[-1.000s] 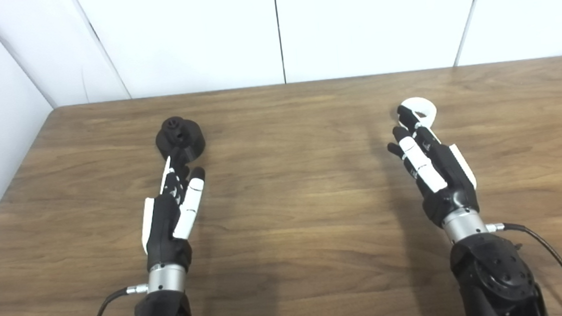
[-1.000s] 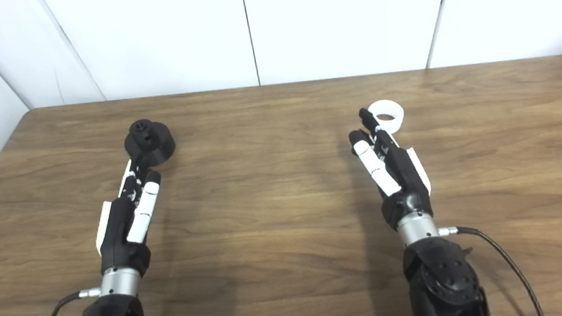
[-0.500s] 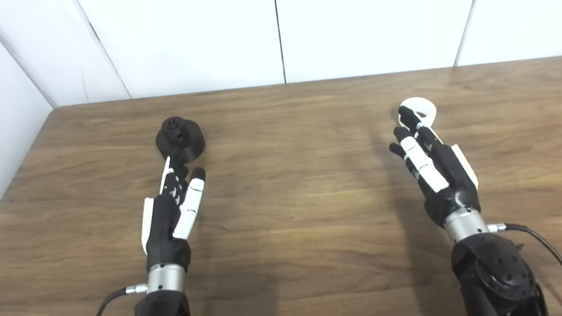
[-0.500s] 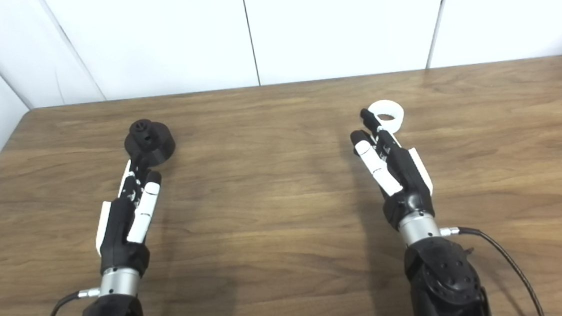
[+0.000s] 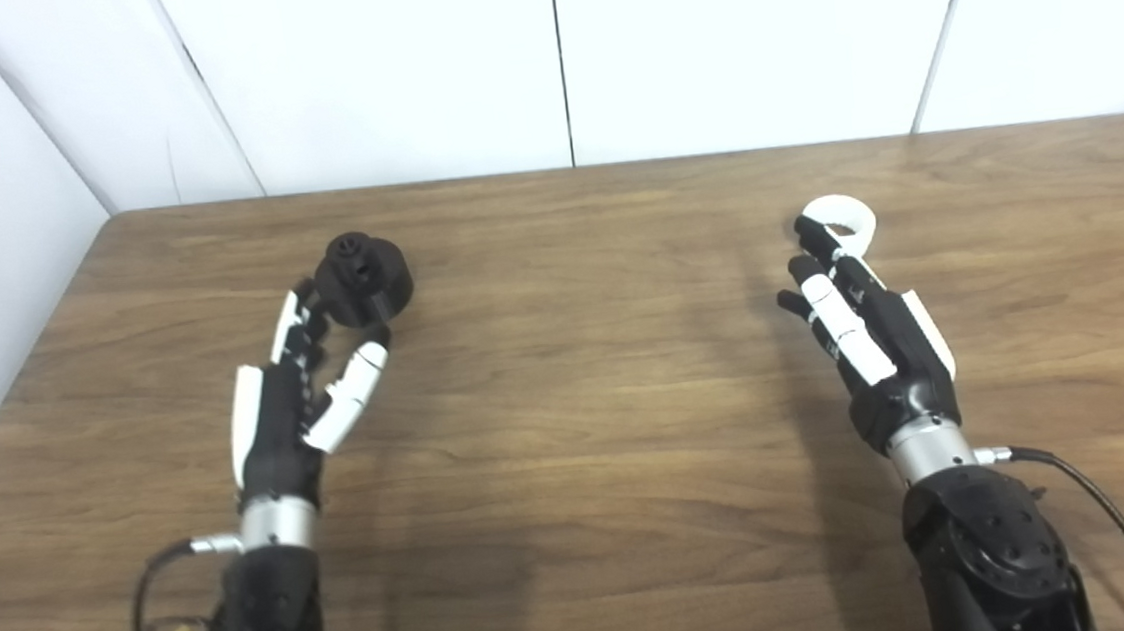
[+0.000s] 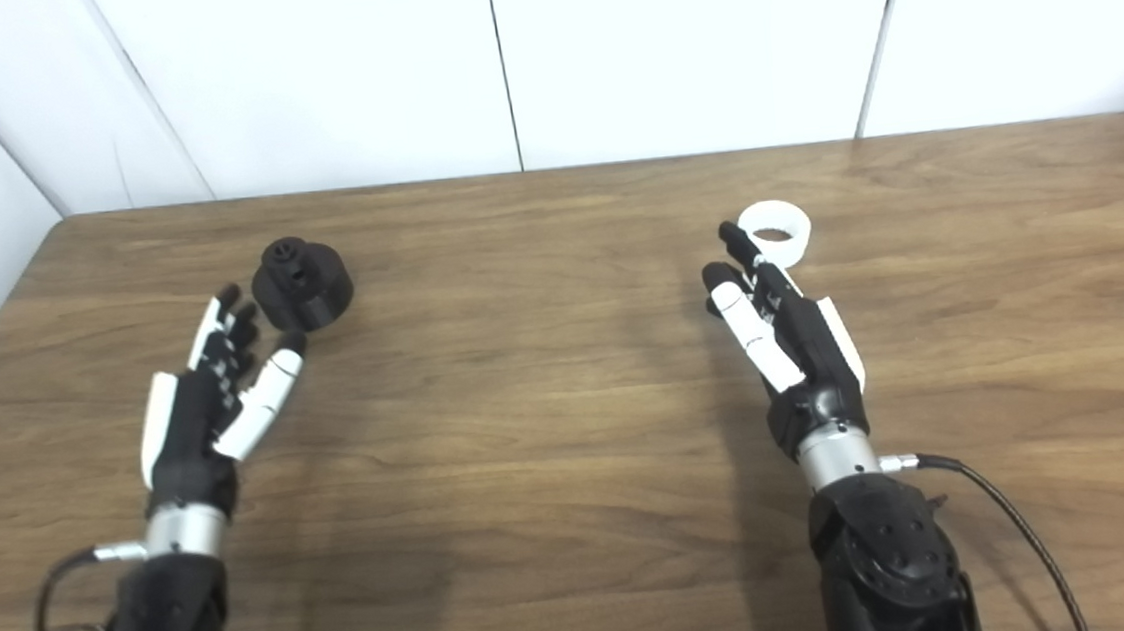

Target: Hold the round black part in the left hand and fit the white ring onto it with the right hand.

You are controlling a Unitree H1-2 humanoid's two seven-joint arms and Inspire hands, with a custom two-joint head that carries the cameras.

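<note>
left hand (image 6: 208,404) open, fingers spread, empty, just beside round black part (image 6: 302,282) on worktop (image 6: 548,387). right hand (image 6: 789,333) open, empty; its fingertips overlap white ring (image 6: 774,232), contact unclear.

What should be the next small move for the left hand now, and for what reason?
Probably the left hand should ease forward and close around the round black part. The hand is open, with its fingers spread just beside the part, which rests on the wooden table, not yet gripped. The right hand is open at the white ring, so holding the black part likely comes first.
</note>
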